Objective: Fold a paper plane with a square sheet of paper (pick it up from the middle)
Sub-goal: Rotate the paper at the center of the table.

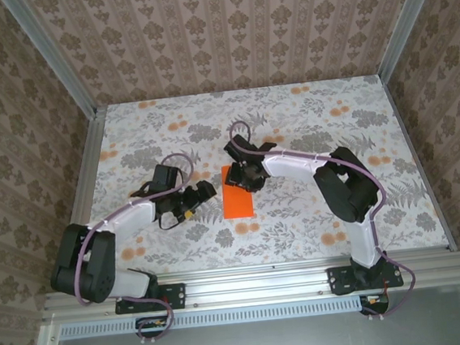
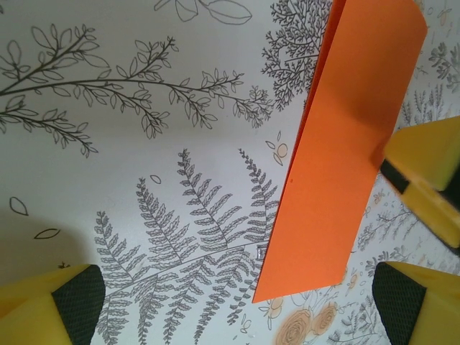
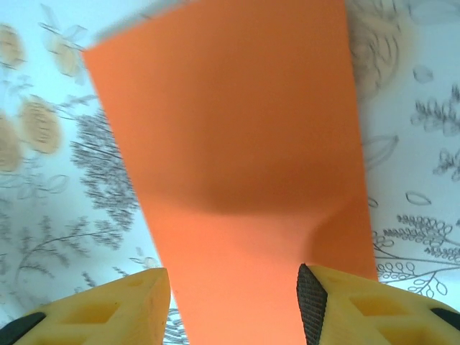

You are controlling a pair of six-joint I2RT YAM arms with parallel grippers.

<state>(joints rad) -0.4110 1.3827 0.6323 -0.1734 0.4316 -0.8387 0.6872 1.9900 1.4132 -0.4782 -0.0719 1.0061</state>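
Left gripper [image 1: 205, 192]: just beside the sheet's left long edge, about halfway along it. The jaws are spread fully and hold nothing. In its wrist view the sheet's near corner lies between the fingers, closer to the right finger [image 2: 417, 305].

Square sheet of paper [image 1: 238, 194]: flat on the flowered desk [image 1: 313, 107], folded in half into a long strip. Its long axis runs from the far side toward the arm bases, slightly slanted. In the left wrist view two layers part slightly along one long edge near the far end [image 2: 345, 144].

Right gripper [image 1: 243, 176]: over the sheet's far end, reaching in from the sheet's right. The jaws stand about half apart with nothing pinched between them. The orange strip [image 3: 237, 144] passes under both fingers, and I cannot tell whether the tips press on it or hover just above it.

Deciding relation: the strip lies crosswise to the left gripper's reach, with a long edge facing it. The right gripper is the nearer one, already above the paper.

Likely call: the left gripper would turn a corner while the right steadies the sheet, and the loose layers could slide.
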